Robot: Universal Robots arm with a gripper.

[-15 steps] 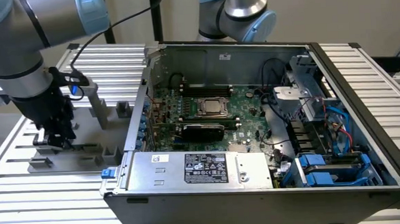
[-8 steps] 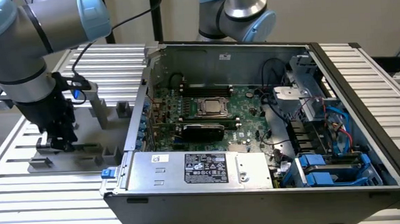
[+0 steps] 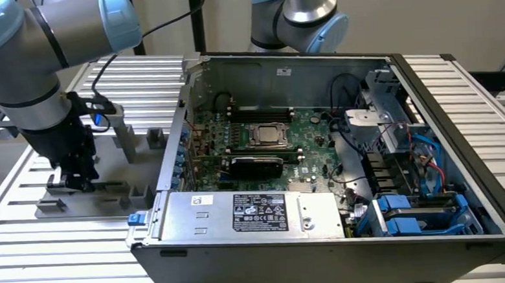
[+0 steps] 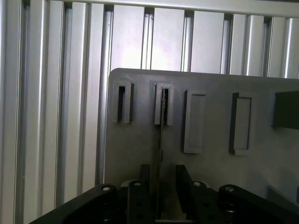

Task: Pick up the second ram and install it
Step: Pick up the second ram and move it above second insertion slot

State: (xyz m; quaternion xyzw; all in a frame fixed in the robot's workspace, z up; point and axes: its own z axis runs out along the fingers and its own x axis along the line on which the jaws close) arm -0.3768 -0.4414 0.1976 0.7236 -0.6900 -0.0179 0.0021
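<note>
Over the grey holder (image 3: 76, 206) at the exterior view's left of the counter (image 3: 32, 238), fingers (image 4: 139, 198) stand apart, straddling the second ram (image 4: 160, 144).
Edge-up in its slot, it is likely light, stiff and fragile: pinch its flat faces.

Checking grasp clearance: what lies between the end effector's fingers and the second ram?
Nothing. In the wrist view the second ram stands edge-on in a grey fixture slot, between the fingers of the open end effector; both gaps bare.

The second ram (image 4: 160, 140) is a thin strip, seen edge-on. It stands upright in a narrow slot of the grey fixture (image 4: 140, 154).
</note>
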